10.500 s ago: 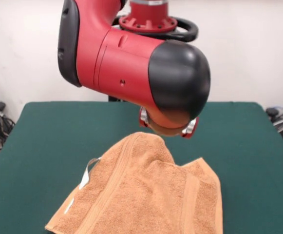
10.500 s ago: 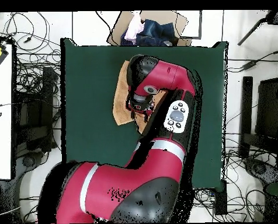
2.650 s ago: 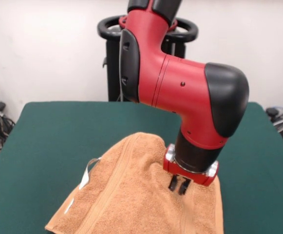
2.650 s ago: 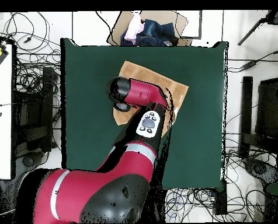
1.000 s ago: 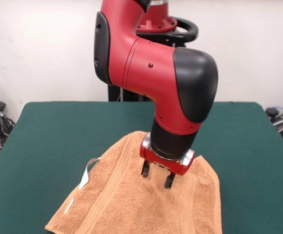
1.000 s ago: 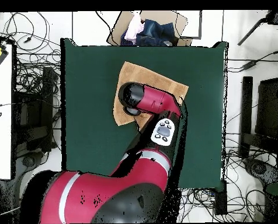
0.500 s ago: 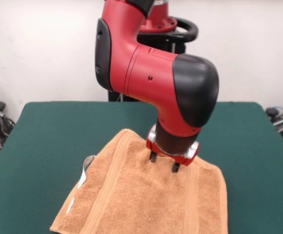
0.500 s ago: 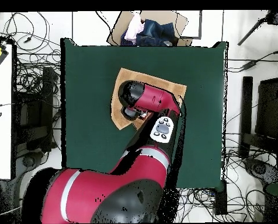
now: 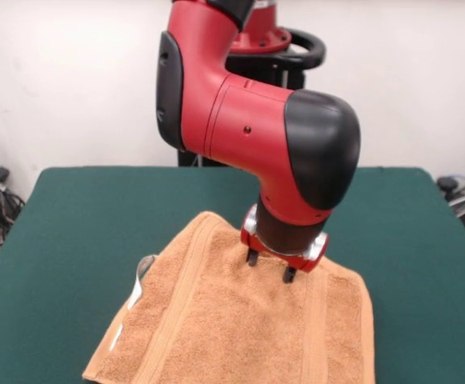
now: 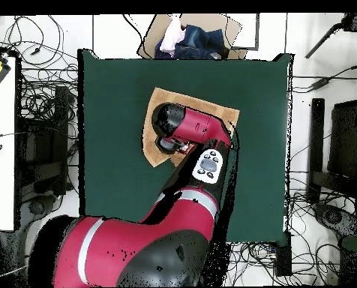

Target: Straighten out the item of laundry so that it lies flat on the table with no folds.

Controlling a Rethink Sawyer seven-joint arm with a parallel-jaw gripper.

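Note:
The item of laundry (image 9: 216, 328), an orange-tan towel with woven bands, lies spread on the green table (image 9: 88, 216), running off the near edge of the front view. Its small white tag (image 9: 139, 285) sticks out at the left edge. My gripper (image 9: 270, 266) stands over the towel's far part, open, with its fingertips (image 9: 252, 258) at or just above the cloth and nothing between them. In the overhead view the arm covers most of the towel (image 10: 193, 102), and only its far and left margins show on the table (image 10: 114, 112).
A cardboard box (image 10: 187, 37) of clothes sits just beyond the table's edge at the top of the overhead view. Cables lie on the floor on both sides. A white bench (image 10: 0, 135) stands at the left.
The humped fold seen earlier is gone and the towel lies flatter, shifted a little toward the far side. The gripper went from nearly shut to open. Nothing moved in the last half second.

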